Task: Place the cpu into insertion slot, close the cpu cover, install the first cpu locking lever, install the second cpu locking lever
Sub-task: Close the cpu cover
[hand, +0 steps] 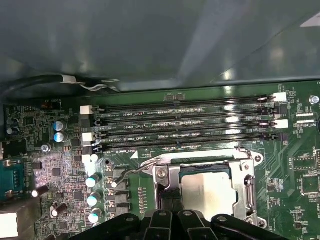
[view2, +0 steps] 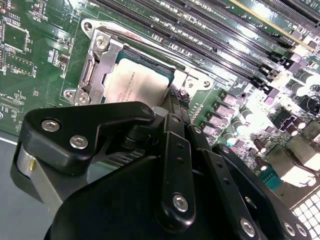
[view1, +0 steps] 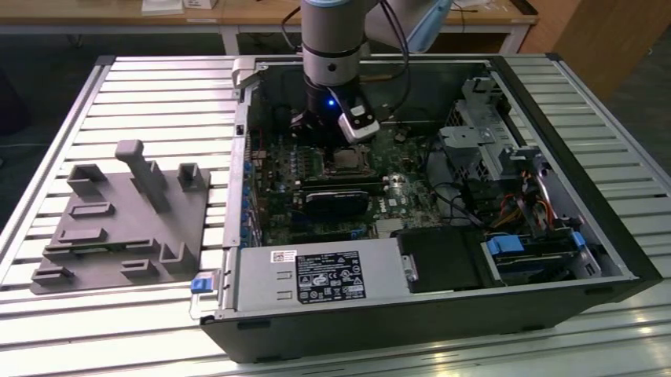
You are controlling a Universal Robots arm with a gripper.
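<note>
At edge of square metal-rimmed socket (hand: pixel 202 168), held black gripper (hand: pixel 170 200) closed and empty, beside silvery chip (hand: pixel 207 190) pinned flat under thin metal frame (hand: pixel 248 187).

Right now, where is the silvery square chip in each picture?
Exterior view: cpu on the motherboard, under the arm.
Second wrist view: cpu inside the cpu cover.
First wrist view: cpu inside the cpu cover.
Shared landmark: long black memory slots beside it, in both wrist views.
</note>
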